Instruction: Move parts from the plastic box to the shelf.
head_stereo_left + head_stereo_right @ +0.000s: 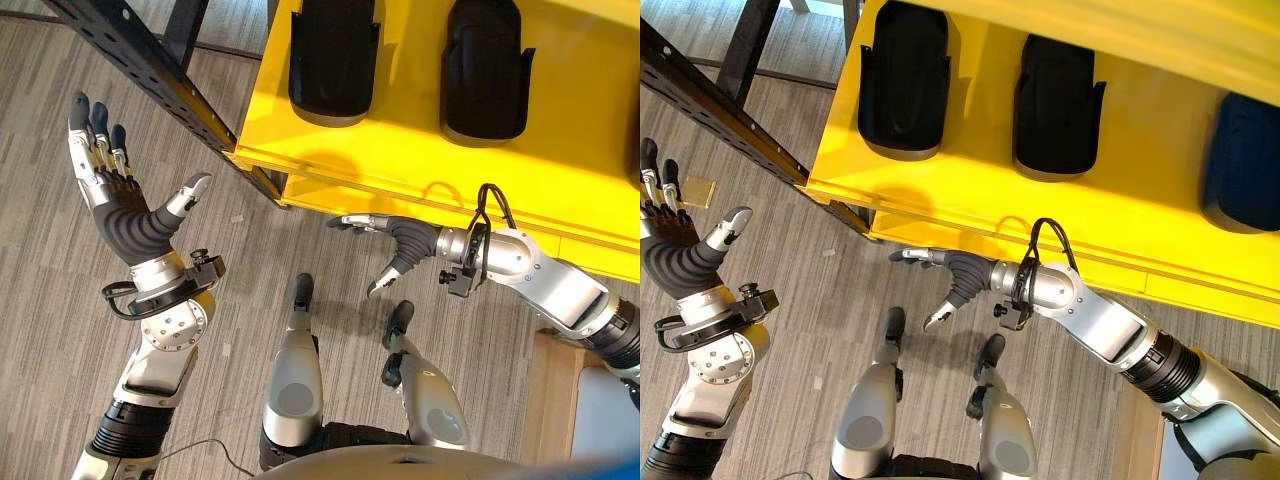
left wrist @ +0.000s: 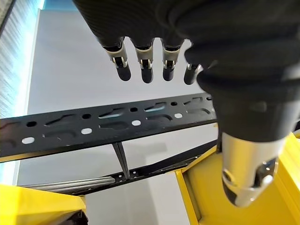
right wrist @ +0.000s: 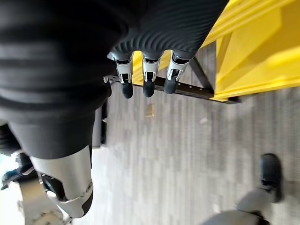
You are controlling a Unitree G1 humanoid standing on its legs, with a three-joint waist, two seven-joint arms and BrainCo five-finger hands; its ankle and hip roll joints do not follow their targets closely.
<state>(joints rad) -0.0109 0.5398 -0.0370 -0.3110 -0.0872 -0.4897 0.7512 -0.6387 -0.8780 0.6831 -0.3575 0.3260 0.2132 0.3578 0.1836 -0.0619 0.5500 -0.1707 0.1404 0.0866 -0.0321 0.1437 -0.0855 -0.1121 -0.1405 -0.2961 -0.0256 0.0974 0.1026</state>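
It looks like a workshop or warehouse bay: a yellow metal shelf carrying black moulded parts stands just beyond the right hand, framed by black perforated racking beams over grey plank flooring.

Head eyes look down; both share the yellow shelf.
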